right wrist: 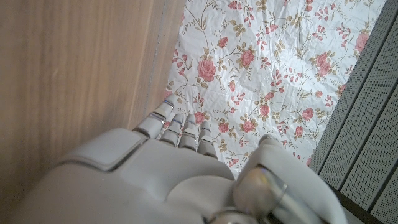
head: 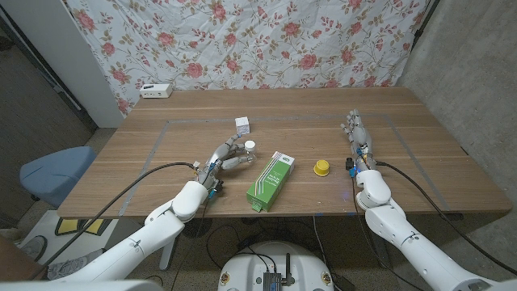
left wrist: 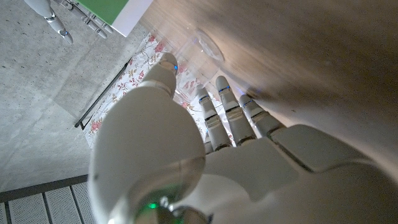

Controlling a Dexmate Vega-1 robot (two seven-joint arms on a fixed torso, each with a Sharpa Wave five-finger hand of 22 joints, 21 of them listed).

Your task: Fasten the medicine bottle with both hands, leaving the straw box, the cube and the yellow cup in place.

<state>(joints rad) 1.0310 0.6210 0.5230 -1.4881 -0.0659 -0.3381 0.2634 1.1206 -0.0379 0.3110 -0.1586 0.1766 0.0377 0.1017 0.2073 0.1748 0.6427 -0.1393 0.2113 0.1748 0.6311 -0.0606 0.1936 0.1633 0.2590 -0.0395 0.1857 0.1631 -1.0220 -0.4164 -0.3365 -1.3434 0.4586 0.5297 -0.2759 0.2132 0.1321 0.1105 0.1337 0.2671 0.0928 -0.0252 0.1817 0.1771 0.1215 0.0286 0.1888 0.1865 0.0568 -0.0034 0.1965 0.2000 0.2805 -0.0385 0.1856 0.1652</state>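
Note:
The medicine bottle point(head: 250, 152), clear with a white cap, stands at the table's middle, just left of the green straw box point(head: 270, 179). My left hand point(head: 226, 157) reaches it from the left and grips it, thumb on one side and fingers on the other. In the left wrist view the clear bottle point(left wrist: 202, 48) sits between the thumb and the fingers point(left wrist: 225, 99). A small white cube point(head: 241, 124) lies behind the bottle. The yellow cup point(head: 321, 167) sits right of the box. My right hand point(head: 357, 136) hovers well above the table further right, fingers stretched out, holding nothing.
A white device point(head: 156, 90) lies at the table's back left edge. A floral curtain point(head: 242, 40) hangs behind the table. A blue chair point(head: 56, 170) stands off the table's left side. The green box point(left wrist: 118, 7) lies close beyond my left hand's fingers.

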